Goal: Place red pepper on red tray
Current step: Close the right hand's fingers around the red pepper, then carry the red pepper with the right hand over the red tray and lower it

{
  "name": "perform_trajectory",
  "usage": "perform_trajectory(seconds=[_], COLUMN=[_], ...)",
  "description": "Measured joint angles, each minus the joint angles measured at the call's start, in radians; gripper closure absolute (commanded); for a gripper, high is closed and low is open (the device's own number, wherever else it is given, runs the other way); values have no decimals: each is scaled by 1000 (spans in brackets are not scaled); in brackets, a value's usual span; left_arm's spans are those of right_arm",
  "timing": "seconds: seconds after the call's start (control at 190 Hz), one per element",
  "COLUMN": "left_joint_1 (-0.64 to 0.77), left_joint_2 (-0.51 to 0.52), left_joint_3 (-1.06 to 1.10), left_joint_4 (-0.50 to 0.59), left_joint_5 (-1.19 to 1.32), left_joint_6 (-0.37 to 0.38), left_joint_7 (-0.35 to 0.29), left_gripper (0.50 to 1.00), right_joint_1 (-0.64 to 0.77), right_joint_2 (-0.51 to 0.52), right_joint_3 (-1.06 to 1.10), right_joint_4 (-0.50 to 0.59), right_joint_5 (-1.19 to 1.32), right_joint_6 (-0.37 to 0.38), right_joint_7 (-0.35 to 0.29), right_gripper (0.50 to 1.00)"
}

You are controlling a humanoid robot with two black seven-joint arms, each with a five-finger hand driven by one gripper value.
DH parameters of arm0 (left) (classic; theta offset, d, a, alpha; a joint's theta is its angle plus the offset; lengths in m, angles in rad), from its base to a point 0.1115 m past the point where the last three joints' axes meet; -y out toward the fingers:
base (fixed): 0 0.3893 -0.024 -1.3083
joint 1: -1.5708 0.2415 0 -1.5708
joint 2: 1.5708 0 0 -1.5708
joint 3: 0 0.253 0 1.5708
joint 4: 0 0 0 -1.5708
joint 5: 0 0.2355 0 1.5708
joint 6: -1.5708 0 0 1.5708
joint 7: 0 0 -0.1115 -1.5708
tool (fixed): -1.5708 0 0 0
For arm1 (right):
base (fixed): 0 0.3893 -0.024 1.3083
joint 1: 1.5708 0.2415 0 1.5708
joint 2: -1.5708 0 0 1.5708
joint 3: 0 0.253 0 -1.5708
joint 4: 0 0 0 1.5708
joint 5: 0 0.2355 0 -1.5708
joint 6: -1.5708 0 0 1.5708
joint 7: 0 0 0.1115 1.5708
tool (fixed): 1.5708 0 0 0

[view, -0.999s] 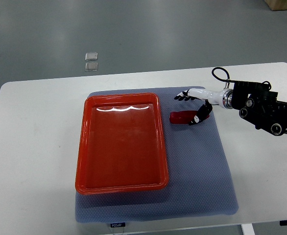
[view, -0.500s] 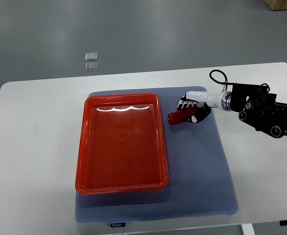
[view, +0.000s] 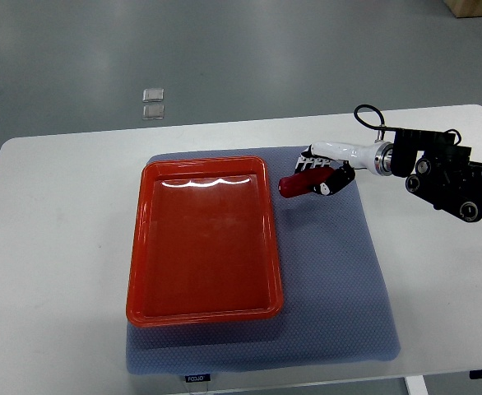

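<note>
Red: one pepper [view: 299, 184] in right hand [view: 323, 173], one tray [view: 204, 239].

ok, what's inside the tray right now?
Nothing visible in the tray: bare red floor with some glare near the far rim, none of it covered. The pepper is outside it, beside its far right corner over the mat, gripped by the right hand.
</note>
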Motion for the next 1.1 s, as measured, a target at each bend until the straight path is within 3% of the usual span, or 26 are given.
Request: perform_trajectory(seconds=[0.284, 0.405, 0.673, 1.025, 1.062, 1.099], left_joint_1=[0, 0, 0, 0, 0, 0], left_joint_2=[0, 0, 0, 0, 0, 0], left_joint_3=[0, 0, 0, 0, 0, 0], left_joint_4=[0, 0, 0, 0, 0, 0], left_joint_5=[0, 0, 0, 0, 0, 0], left_joint_6=[0, 0, 0, 0, 0, 0], left_joint_7=[0, 0, -1, 0, 0, 0], left_gripper=[500, 500, 500, 500, 500, 500], right_joint_1=[99, 120, 128, 115, 115, 115], right_joint_2=[23, 102, 326, 351, 351, 351], right_joint_3=[2, -18, -168, -297, -299, -300], right_joint_4=[95, 110, 37, -10, -10, -10], right_joint_5=[5, -3, -14, -23, -23, -23], right_joint_6=[16, 17, -40, -119, -120, -121], right_joint_7=[90, 99, 99, 91, 91, 91], right_gripper=[1000, 1000, 1000, 1000, 857, 791])
